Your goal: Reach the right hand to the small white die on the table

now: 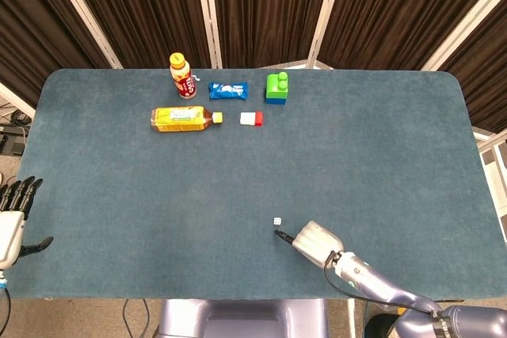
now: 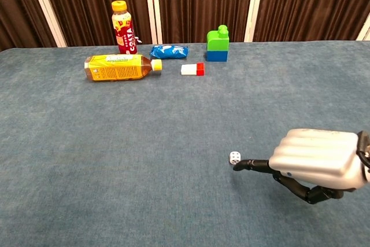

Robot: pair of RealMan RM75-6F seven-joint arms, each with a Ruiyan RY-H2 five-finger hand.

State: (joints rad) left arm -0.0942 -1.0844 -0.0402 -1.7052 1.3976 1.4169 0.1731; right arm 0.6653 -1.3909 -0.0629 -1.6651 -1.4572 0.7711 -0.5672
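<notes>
The right hand (image 2: 315, 165) rests low over the near edge of the blue tabletop (image 1: 380, 148), knuckles up, most fingers curled under the palm and gripping nothing. One dark finger (image 2: 252, 165) is stretched forward like a pointer toward the small white die (image 2: 234, 157). In the chest view its tip lies just beside the die on the hand's near side; whether the two actually touch cannot be told. The head view shows the die (image 1: 277, 221) a little ahead of the fingertip and apart from it. A single extended finger suits so small a target, since a whole palm would cover it and hide the contact.

Far beyond the hand, in a loose row near the back edge, stand a red-labelled bottle (image 1: 182, 75), a blue packet (image 1: 228, 90) and a green block on a blue base (image 1: 276, 88). A yellow bottle lying on its side (image 1: 184, 119) and a white-and-red block (image 1: 251, 119) lie just nearer, all well clear of the reach.

The left hand (image 1: 13, 215) waits over the tabletop's left edge, fingers straight and parted, empty.
</notes>
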